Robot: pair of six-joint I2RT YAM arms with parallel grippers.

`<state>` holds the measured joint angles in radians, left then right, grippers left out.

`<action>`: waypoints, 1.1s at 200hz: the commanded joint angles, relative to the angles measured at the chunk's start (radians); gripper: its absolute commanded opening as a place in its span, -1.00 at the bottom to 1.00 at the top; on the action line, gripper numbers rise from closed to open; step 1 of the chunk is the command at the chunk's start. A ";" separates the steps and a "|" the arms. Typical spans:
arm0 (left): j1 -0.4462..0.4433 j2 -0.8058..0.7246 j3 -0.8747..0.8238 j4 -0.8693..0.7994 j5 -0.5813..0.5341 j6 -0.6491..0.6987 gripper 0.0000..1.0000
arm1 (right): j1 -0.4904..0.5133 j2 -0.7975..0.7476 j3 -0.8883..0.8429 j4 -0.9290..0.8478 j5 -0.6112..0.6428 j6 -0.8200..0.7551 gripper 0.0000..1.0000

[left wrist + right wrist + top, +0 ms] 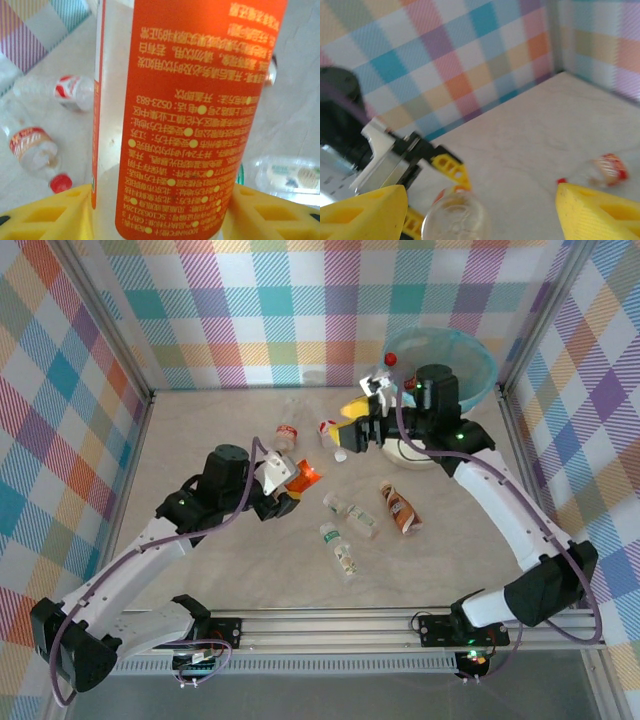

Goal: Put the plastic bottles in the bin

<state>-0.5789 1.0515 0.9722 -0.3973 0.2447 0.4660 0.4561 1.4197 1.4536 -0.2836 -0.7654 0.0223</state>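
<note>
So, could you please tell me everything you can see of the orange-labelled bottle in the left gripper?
The orange-labelled bottle is clear plastic, wrapped in an orange label with yellow print and dots that reads upside down in the wrist view; a clear strip shows along one edge. It sits between the left gripper's yellow fingers, which touch both sides, left of the table's middle. Whether it is lifted I cannot tell.

Bright even light; right wrist pic motion-blurred, left wrist bg soft.
</note>
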 commanded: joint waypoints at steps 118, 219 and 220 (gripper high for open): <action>0.011 0.026 0.106 0.188 0.161 -0.171 0.19 | 0.098 0.094 0.126 -0.235 -0.193 -0.215 0.53; 0.008 0.038 0.194 0.078 0.101 -0.145 0.57 | 0.113 0.106 0.175 -0.264 -0.112 -0.219 -0.18; 0.008 0.038 0.195 0.079 0.096 -0.146 0.60 | 0.113 0.106 0.176 -0.266 -0.110 -0.219 -0.18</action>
<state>-0.5770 1.1004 1.1160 -0.3401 0.3836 0.3157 0.5571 1.5238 1.5879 -0.5068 -0.8810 -0.1806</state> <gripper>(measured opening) 0.705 0.581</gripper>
